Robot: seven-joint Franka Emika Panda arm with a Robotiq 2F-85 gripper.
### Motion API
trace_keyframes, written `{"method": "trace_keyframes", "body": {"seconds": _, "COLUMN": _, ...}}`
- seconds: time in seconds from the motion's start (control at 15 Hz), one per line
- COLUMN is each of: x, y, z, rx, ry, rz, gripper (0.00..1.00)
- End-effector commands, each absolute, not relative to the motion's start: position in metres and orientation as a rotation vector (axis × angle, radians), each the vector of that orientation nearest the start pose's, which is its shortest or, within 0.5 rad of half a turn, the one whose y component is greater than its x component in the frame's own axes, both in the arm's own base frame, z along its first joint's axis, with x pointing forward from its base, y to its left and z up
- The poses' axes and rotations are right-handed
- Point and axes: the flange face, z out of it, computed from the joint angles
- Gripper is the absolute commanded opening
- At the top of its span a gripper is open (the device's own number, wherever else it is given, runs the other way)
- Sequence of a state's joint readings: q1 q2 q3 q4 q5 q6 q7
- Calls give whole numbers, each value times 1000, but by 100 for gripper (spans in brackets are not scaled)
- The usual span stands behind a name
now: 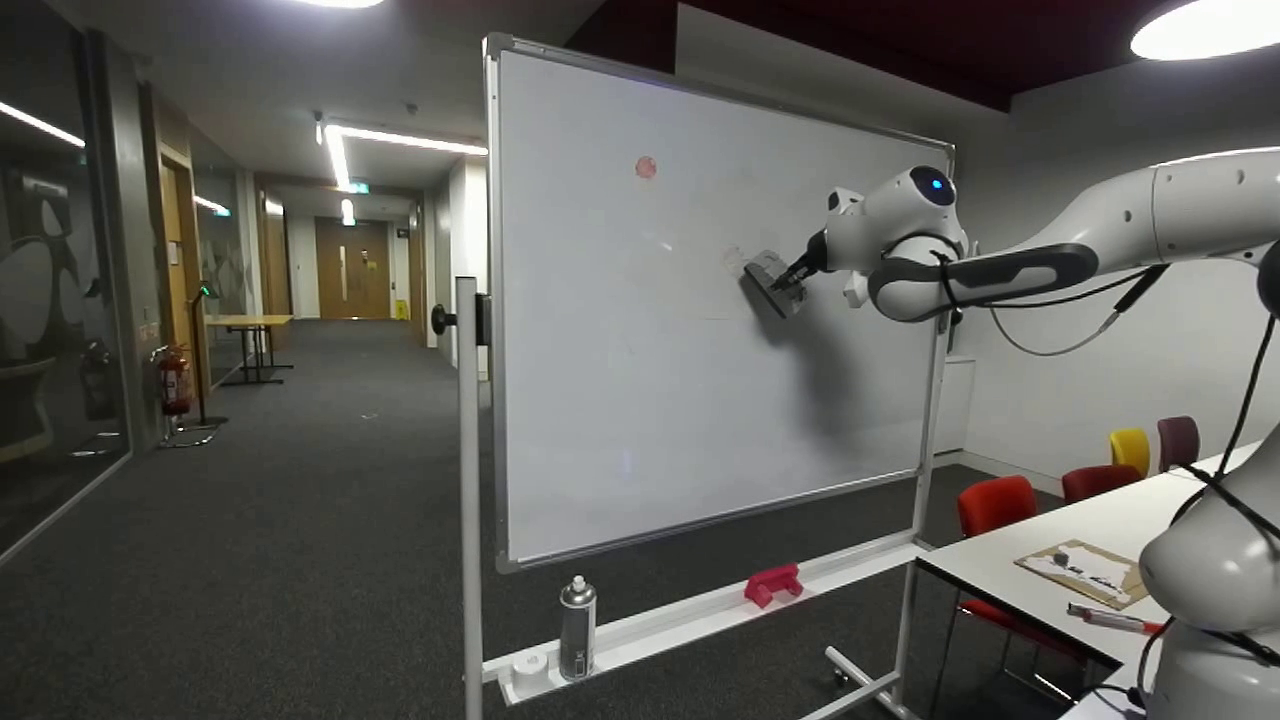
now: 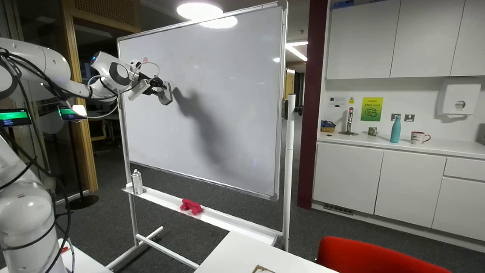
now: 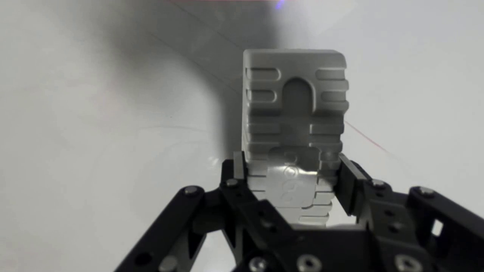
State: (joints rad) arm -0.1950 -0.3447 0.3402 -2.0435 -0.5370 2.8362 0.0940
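Observation:
My gripper (image 3: 293,166) is shut on a grey ribbed eraser (image 3: 297,117), with its finger pads against the two long sides. In both exterior views the eraser (image 1: 770,285) (image 2: 166,94) is held tilted close to the whiteboard (image 1: 640,420) (image 2: 235,113); whether its face touches the surface I cannot tell. Beside it is a faint pinkish smudge (image 1: 734,260). Up and to the left, a round red mark (image 1: 646,167) stands on the board. A thin red line (image 3: 366,138) runs past the eraser in the wrist view. The eraser's underside is hidden.
On the ledge (image 1: 680,637) below the board are a spray can (image 1: 578,630), a white roll (image 1: 529,668) and a red block-like object (image 1: 773,585). A white table (image 1: 1080,520) carries a board with paper (image 1: 1085,570) and pens (image 1: 1115,618). Red chairs (image 1: 997,503) stand by it.

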Motion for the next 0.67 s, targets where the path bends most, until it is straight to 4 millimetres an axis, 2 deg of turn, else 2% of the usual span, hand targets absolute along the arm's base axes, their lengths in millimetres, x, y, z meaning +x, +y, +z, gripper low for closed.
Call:
{"method": "trace_keyframes", "body": {"seconds": 0.0, "x": 495, "y": 126, "z": 699, "rx": -2827, "ry": -815, "rz": -1915, "gripper": 32}}
{"method": "trace_keyframes", "body": {"seconds": 0.6, "x": 520, "y": 128, "z": 685, "rx": -2704, "ry": -977, "rz": -1971, "gripper": 32}}
